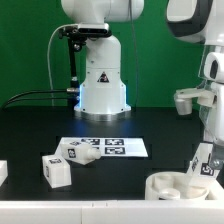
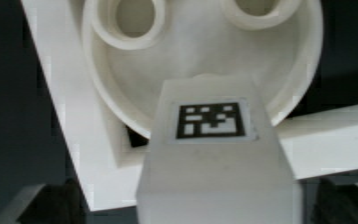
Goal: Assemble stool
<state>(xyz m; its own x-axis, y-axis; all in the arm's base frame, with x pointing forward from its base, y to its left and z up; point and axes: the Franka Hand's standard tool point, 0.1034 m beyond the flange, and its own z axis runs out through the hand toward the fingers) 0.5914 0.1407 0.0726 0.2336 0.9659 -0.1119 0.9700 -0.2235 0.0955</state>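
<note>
Starting with the exterior view, the seat disc (image 1: 170, 188) sits on the black table (image 1: 30, 125) near the exterior view's lower right corner. The gripper (image 1: 204, 168) hangs over it around a tagged leg (image 1: 203, 158) that stands upright on the disc. Two loose legs (image 1: 57, 170) lie well apart from it toward the exterior view's left, one just beside the marker board (image 1: 108, 148), and a further white piece is cut off by the frame edge there. By my reading one leg is in place or nearly so, and the rest are not yet fitted; whether that leg is fully home cannot be told from here. The wrist view looks down the standing leg (image 2: 208, 150), its square tag facing the camera, onto the seat disc (image 2: 105, 60). Two sockets (image 2: 131, 18) there are plainly empty, a detail the exterior view also shows. It also shows the fingers (image 2: 30, 208) as dark shapes spread wide on either side of the leg, released and not pinching it. The loose legs appear only in the exterior view.
</note>
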